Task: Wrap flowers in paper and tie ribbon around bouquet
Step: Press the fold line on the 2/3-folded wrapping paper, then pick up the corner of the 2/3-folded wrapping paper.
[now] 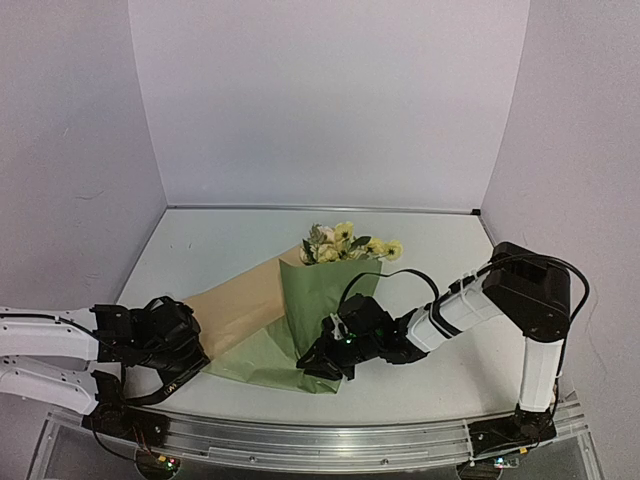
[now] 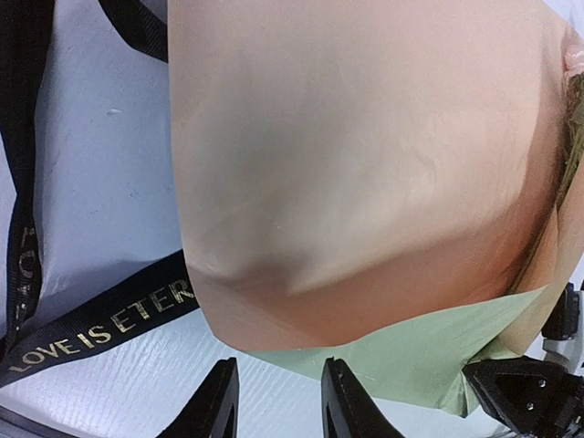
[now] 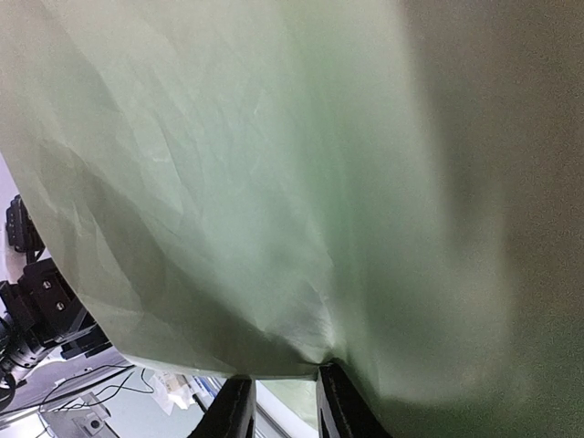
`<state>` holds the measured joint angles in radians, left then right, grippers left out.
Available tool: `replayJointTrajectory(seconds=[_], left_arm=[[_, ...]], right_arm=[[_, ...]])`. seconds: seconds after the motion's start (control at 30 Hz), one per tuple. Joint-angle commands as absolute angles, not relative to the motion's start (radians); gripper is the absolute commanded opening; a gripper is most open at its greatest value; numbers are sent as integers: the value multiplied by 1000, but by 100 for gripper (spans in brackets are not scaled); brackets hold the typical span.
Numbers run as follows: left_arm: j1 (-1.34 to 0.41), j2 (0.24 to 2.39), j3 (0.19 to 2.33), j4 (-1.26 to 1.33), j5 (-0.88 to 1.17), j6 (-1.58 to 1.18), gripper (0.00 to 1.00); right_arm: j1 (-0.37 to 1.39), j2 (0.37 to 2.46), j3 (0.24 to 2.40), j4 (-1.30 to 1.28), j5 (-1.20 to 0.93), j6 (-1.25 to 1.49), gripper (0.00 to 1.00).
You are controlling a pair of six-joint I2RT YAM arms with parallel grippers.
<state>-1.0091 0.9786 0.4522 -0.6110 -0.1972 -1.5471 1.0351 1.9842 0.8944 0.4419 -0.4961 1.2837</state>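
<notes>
Left tool is narrowly open and empty, paper just right of its tips, ribbon beside it. Right tool is narrow at the paper's near edge, can't tell if it's gripping.

Open surface runs along the back wall behind the flowers and down the far right. The paper sprawls across the middle, the right arm reaches over its near edge, and the ribbon loops just beside the left gripper.

one paper sheet, one flower bunch, one black ribbon, two end effectors
</notes>
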Motion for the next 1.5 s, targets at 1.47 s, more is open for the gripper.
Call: replayJointTrajectory(seconds=[1.47], left_arm=[[-1023,1202,421,-480,-202,-1593,21]], right_arm=[[1037,1977,903,332,-463,1275,26]])
